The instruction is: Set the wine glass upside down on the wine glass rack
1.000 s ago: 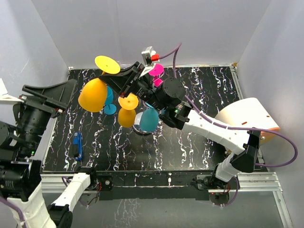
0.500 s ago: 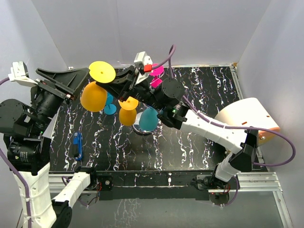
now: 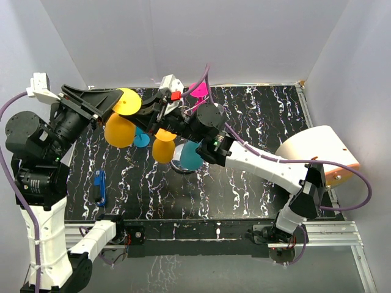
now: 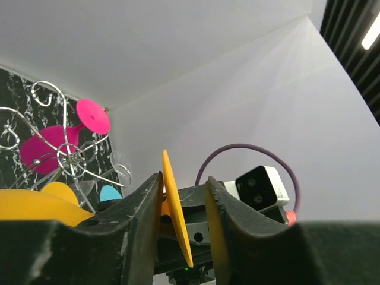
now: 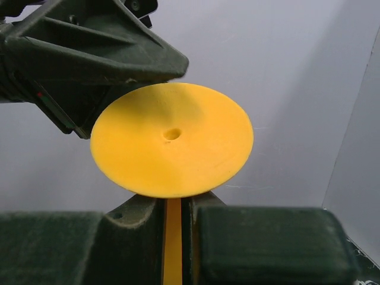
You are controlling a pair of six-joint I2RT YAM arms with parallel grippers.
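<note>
Top external view: the yellow wine glass [image 3: 120,129] hangs in the air over the left rear of the black marbled bench [image 3: 244,180], just left of the rack [image 3: 179,163], whose shiny base shows between the glasses already on it; the glass is tilted, its round foot [image 3: 126,101] toward the back wall and its bowl nearer the front; whether it touches any wire of the rack I cannot tell. The right pincer [image 3: 137,112] reaches in from the right across the rack and is clamped on the stem [image 5: 173,237] just below the foot, its jaws drawn narrow with the stem pressed between them. The left pincer [image 3: 117,101] comes in from the left at the same height; in the left wrist view its jaws stand either side of the foot seen edge-on, narrowed but with a gap showing on one side, so they straddle the disc without pinching it. On the rack hang a small yellow glass [image 3: 162,149], a teal glass [image 3: 191,155] and a pink glass [image 4: 44,148]; a blue glass [image 3: 142,139] sits behind the big yellow bowl. A blue clip [image 3: 101,188] lies near the bench's left edge; an orange and white dome [image 3: 317,152] rests at the right edge.
</note>
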